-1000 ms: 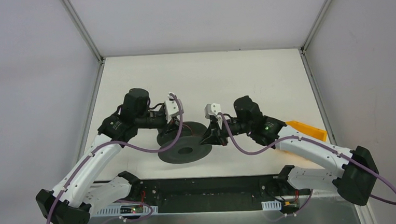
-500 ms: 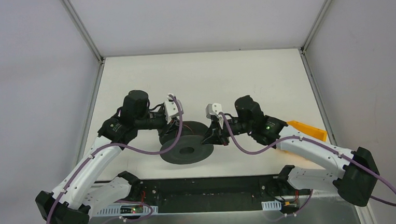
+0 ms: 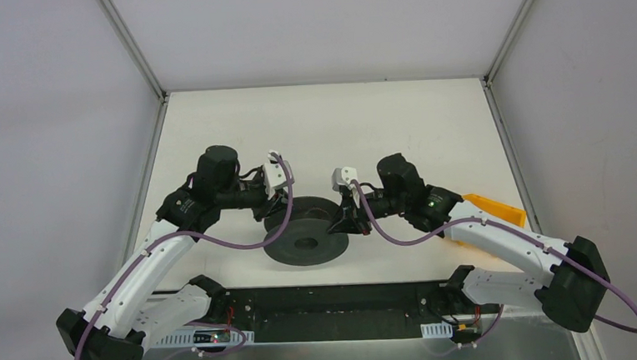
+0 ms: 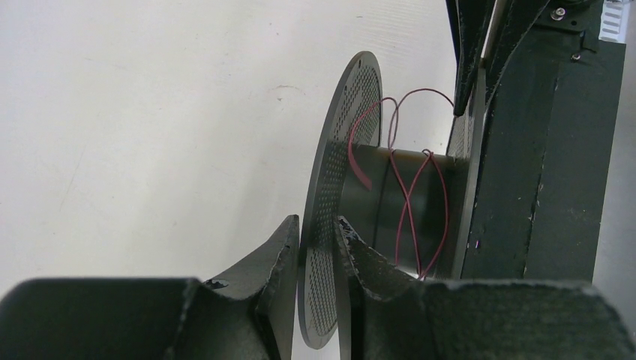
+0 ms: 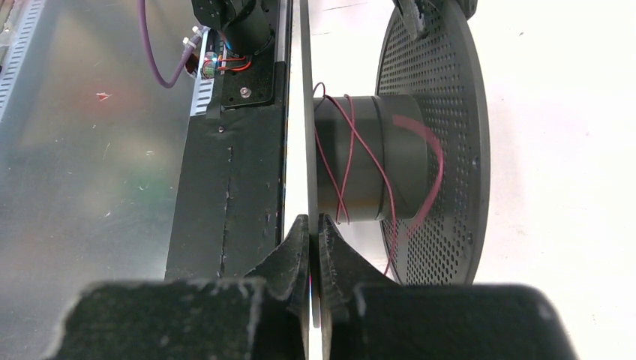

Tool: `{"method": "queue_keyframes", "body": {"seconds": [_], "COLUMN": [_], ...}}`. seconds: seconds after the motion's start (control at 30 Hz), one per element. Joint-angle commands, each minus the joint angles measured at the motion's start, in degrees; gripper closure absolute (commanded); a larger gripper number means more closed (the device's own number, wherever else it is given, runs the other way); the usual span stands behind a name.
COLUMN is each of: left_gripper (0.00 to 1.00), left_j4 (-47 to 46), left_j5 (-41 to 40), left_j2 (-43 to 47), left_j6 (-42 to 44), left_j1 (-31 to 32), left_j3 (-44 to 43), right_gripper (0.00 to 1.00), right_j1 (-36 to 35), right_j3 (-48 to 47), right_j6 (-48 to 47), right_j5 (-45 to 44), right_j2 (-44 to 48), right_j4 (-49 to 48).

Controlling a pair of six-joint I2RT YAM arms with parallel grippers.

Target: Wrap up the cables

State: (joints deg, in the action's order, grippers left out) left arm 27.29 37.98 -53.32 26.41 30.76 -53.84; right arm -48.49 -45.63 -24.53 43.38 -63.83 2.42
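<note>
A dark grey two-flanged spool (image 3: 306, 241) stands tilted on the table between my arms. The cable (image 4: 409, 202) is a thin reddish-pink strand crossed loosely round the spool's core, with one loop sticking out past the rim; it also shows in the right wrist view (image 5: 349, 154). My left gripper (image 3: 279, 206) is opening at the edge of the perforated far flange (image 4: 352, 135), one finger on each side (image 4: 319, 236). My right gripper (image 3: 344, 220) is shut on the edge of the thin near flange (image 5: 307, 112), pinching it (image 5: 313, 225).
An orange block (image 3: 494, 209) lies on the table at the right, behind my right forearm. The black base plate (image 3: 340, 312) runs along the near edge, with metal sheet in front. White walls (image 3: 61, 120) enclose the table on the left, back and right.
The spool has shifted a little to the right with my right gripper holding one flange and my left one opening. The wire on the core looks the same.
</note>
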Motion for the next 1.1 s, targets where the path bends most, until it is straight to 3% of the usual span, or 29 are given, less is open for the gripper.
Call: {"method": "queue_keyframes", "body": {"seconds": [0.0,0.57,0.87,1.07], "left_gripper": [0.79,0.76,0.69,0.69], "left_j4": [1.18,1.45,1.39,1.36], "left_j5": [1.32,-3.92,-16.65,-22.15], "left_j2": [1.54,2.71,2.04,1.74], "left_j6": [0.5,0.89,-5.1,-7.5], "left_j1": [0.26,0.26,0.26,0.0], "left_j3": [-0.06,0.2,0.77,-0.8], "right_gripper": [1.0,1.0,1.0,1.0], "right_j1": [1.41,2.34,3.17,8.65], "right_j3": [-1.28,-3.13,1.57,2.13], "right_j6": [-0.43,1.84,6.24,12.67], "right_j5": [-1.88,-2.07,-3.42,2.42], "right_j2": [0.08,-2.4,-3.6,-7.82], "right_j4": [-2.68,-0.53,-10.41,-16.54]}}
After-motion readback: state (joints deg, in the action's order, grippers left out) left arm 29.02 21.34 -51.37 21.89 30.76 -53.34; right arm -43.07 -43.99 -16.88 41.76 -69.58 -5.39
